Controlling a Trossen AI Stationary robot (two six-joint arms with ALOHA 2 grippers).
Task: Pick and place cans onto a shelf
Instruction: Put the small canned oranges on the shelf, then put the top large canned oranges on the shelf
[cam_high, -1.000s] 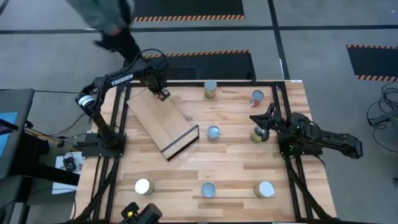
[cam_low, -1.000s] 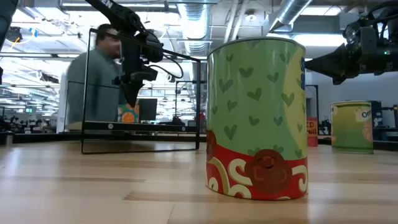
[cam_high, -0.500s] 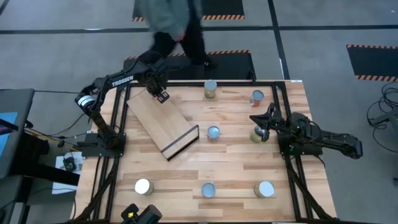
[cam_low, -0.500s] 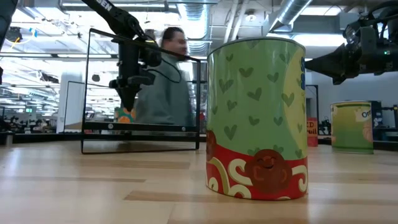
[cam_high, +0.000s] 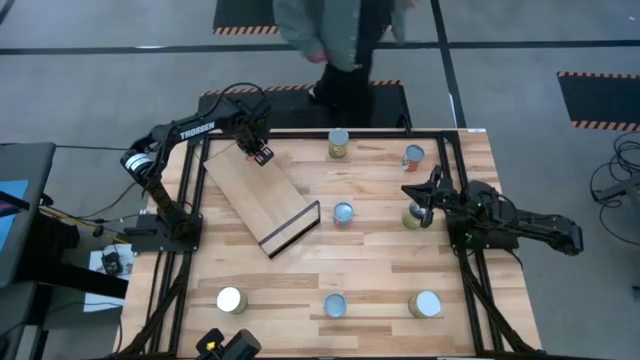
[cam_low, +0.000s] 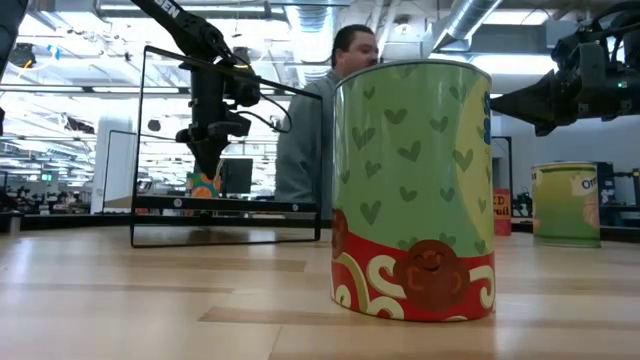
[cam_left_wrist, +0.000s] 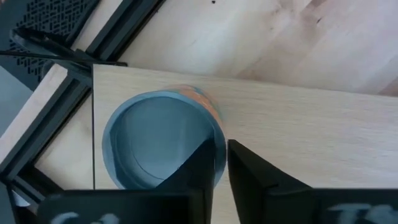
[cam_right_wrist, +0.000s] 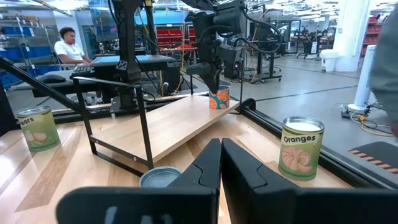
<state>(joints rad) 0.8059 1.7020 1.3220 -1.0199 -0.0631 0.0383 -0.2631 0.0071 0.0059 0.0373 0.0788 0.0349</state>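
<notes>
In the high view the person (cam_high: 345, 40) beyond the table's far edge is cut off by the picture's top, so only the torso and legs show. In the low view the big green-and-red can (cam_low: 413, 190) up close hides part of that person and the table behind it. In the left wrist view the left gripper's (cam_left_wrist: 221, 163) dark fingers cover part of the orange-sided can's (cam_left_wrist: 158, 149) rim, and its label is too blurred to read. In the right wrist view the silver-topped can (cam_right_wrist: 160, 177) sits half hidden behind the right gripper (cam_right_wrist: 221, 163).
</notes>
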